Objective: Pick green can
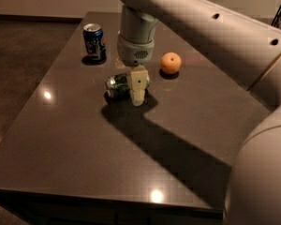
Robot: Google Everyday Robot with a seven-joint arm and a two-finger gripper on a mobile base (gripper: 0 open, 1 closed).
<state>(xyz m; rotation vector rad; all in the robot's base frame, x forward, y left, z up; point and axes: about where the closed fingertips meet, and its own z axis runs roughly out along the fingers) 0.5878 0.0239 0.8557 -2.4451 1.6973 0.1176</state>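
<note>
Three things sit on the dark table [70, 163]. One is the green can [117, 84], which lies on its side in the far half of the table, a bit left of the middle. The gripper [137, 92] comes straight down from the big pale arm [215, 36] and is right at the can's right end, low by the table top. You cannot tell if the gripper is squeezing the can or is loose. A blue can [94, 42] stands up near the far left corner. An orange [170, 63] sits toward the far edge, just right of the gripper.
</note>
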